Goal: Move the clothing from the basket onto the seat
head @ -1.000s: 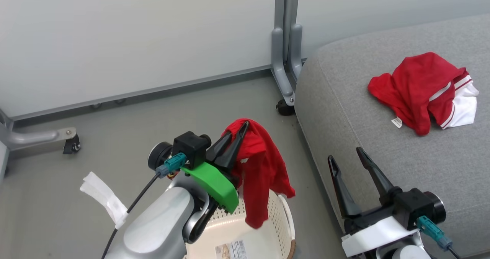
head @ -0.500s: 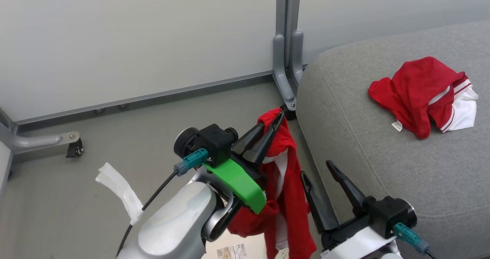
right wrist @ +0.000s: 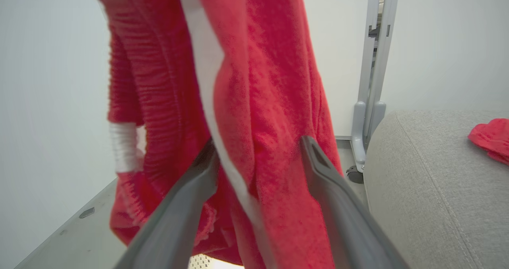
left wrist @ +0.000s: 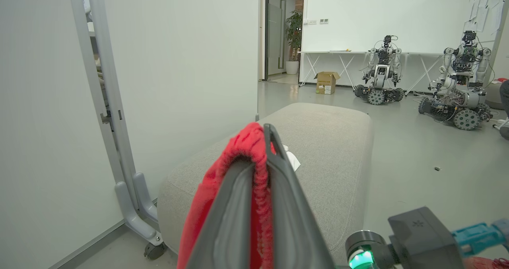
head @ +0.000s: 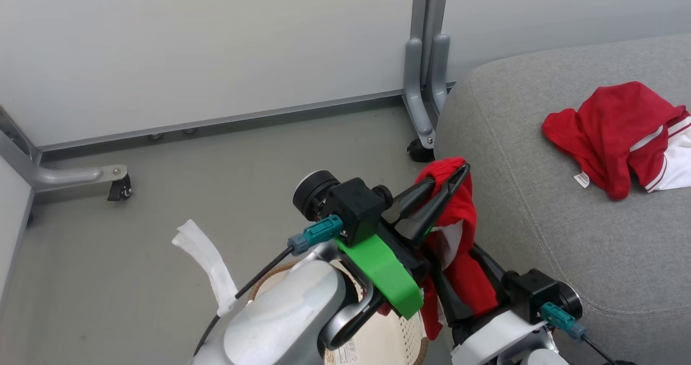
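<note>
Hanging from clenched left tool (head: 460,171): red garment (head: 459,219), pinched at top fold, clear of basket (head: 402,339), just beside seat (head: 540,230) left edge. Right tool (right wrist: 259,145) spread wide, hanging fabric between its fingers, not clamped. Second red garment (head: 610,130) lying on seat, toward right edge.

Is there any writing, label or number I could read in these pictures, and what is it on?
Sticker in basket: print too small to read.
Tag on clothing on seat: too small to read.
Cardboard box: markings too blurred to read.
No legible text anywhere.
</note>
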Robot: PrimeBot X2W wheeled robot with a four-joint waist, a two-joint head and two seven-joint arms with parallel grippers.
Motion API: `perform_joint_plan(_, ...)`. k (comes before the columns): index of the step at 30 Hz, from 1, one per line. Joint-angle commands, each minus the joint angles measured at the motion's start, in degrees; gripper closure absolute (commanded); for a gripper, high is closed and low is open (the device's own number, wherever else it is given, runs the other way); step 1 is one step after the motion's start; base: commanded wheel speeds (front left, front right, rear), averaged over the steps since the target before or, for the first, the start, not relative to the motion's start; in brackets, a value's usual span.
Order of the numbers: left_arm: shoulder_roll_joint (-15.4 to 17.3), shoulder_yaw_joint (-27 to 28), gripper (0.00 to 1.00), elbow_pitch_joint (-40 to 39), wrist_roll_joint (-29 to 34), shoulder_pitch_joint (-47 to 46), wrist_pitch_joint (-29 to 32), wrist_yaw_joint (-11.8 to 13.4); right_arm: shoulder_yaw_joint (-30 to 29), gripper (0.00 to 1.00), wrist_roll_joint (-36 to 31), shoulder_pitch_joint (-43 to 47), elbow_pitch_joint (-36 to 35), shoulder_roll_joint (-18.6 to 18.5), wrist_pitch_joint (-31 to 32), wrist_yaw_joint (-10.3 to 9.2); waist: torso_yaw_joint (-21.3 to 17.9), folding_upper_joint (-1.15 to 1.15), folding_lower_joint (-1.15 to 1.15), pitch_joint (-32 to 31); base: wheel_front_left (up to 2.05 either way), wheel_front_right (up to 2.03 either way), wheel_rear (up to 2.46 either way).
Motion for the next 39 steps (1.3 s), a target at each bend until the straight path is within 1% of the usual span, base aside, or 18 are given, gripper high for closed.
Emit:
perform_joint_plan(1, -0.24, -0.06, 1.0, -0.35, -0.06, -0.8, 0.14, -0.03, 0.25, 0.29, 0.29, -0.89, 0.3, -0.14, -0.17, -0.06, 0.42, 0.0, 0.0, 0.42, 0.0, 0.0, 0.0)
perform_joint_plan(2, -0.23, -0.2, 1.0, -0.43, -0.22, -0.84, 0.33, -0.05, 0.32, 0.67, 0.39, -1.14, 0.35, -0.11, -0.17, -0.06, 0.59, 0.0, 0.0, 0.62, 0.0, 0.0, 0.0)
perform_joint_plan(3, -0.2, -0.22, 1.0, -0.43, -0.38, -0.83, 0.49, -0.01, 0.72, 1.0, 0.65, -1.14, 0.5, -0.08, -0.17, -0.06, 0.72, 0.0, 0.0, 0.77, 0.0, 0.0, 0.0)
perform_joint_plan(9, 0.88, -0.05, 1.0, 1.12, -0.89, 0.09, 1.36, 0.76, 2.03, 1.0, 1.25, -0.98, 0.64, -0.64, -0.17, -0.06, 1.35, 0.0, 0.0, 1.67, 0.0, 0.0, 0.0)
perform_joint_plan(17, 2.22, -0.43, 1.0, 4.03, -2.46, 1.91, 2.5, 0.36, 0.67, 1.0, 1.55, 0.01, 0.69, -1.15, -0.17, -0.06, 1.73, 0.0, 0.0, 2.08, 0.0, 0.0, 0.0)
perform_joint_plan(24, 3.71, -0.93, 1.0, 4.54, -3.59, 2.48, 3.38, -0.16, -0.71, 1.0, 1.16, 0.08, 0.54, -1.66, -0.18, -0.06, 1.74, 0.0, 0.0, 2.0, 0.0, 0.0, 0.0)
perform_joint_plan(25, 3.94, -0.88, 0.88, 4.57, -3.48, 2.48, 3.31, -0.04, -0.86, 1.0, 1.1, 0.09, 0.47, -1.67, -0.17, -0.06, 1.72, 0.0, 0.0, 1.97, 0.0, 0.0, 0.0)
perform_joint_plan(26, 4.08, -0.82, 0.54, 4.71, -3.26, 2.51, 3.33, 0.38, -1.0, 1.0, 1.06, 0.09, 0.39, -1.69, -0.18, -0.06, 1.7, 0.0, 0.0, 1.95, 0.0, 0.0, 0.0)
perform_joint_plan(27, 4.26, -0.93, 0.0, 4.93, -2.92, 2.55, 3.64, 0.78, -1.15, 1.0, 1.03, 0.1, 0.3, -1.69, -0.18, -0.06, 1.68, 0.0, 0.0, 1.92, 0.0, 0.0, 0.0)
perform_joint_plan(29, 4.27, -0.84, 0.0, 5.15, -2.98, 2.74, 4.18, 1.71, -1.37, 1.0, 0.96, 0.18, 0.19, -1.67, -0.18, -0.06, 1.68, 0.0, 0.0, 1.87, 0.0, 0.0, 0.0)
perform_joint_plan(39, 5.21, -1.37, 0.0, 4.94, -3.52, 2.96, 5.27, 1.96, -1.95, 1.0, 0.78, 0.52, -0.12, -1.18, -0.17, -0.06, 1.71, 0.0, 0.0, 1.53, 0.0, 0.0, 0.0)
